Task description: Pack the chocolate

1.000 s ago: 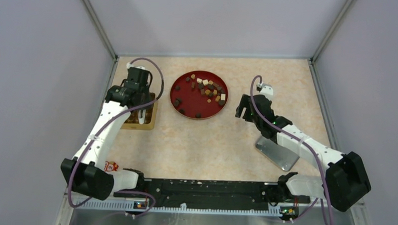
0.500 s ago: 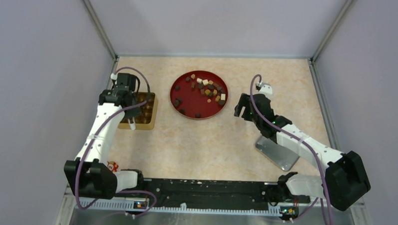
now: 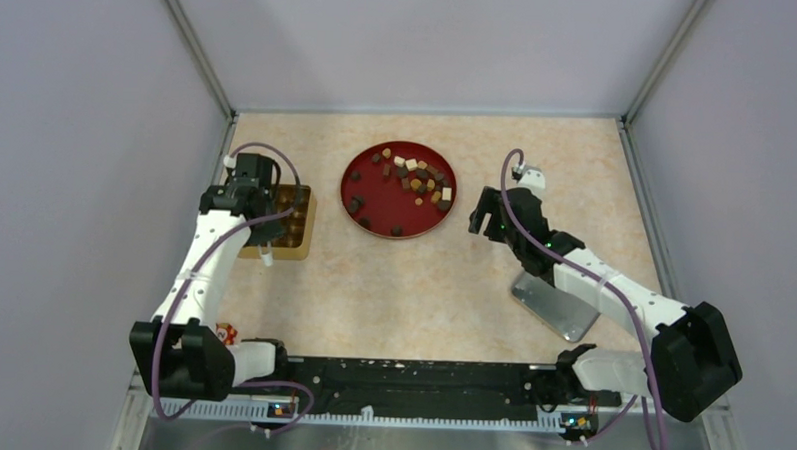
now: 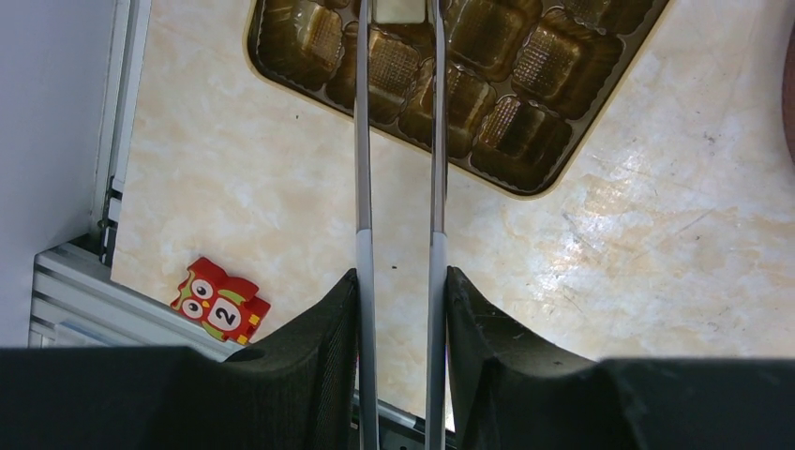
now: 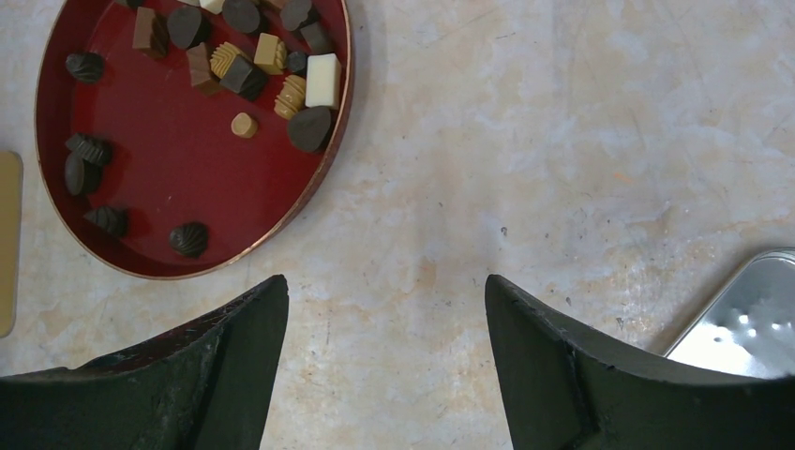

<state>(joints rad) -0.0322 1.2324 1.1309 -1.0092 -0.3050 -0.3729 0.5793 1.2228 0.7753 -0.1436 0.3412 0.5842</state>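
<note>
We are pinching a white piece (image 4: 398,9) of chocolate with our left gripper (image 3: 265,254). Its two long thin fingers (image 4: 364,141) are running close together, and the piece is filling the gap right at their tips. Under those tips the gold tray (image 4: 511,141) is lying on the table (image 5: 562,141), showing bare moulded cups on both sides of the fingers. Back toward the gripper's body and off to its left, a red owl tile (image 4: 220,302) is sitting near the table edge.

We are hovering our right gripper (image 5: 384,286) above the table with its jaws spread wide and nothing between them. Ahead of it and to its left, the red plate (image 5: 141,225) is carrying the rest of the chocolate (image 5: 267,61). Dark, tan and cream pieces are bunching at the plate's far side, and a few dark ones are lying apart nearer its left rim. A silver lid (image 5: 750,319) is lying just to the right of the right jaw.
</note>
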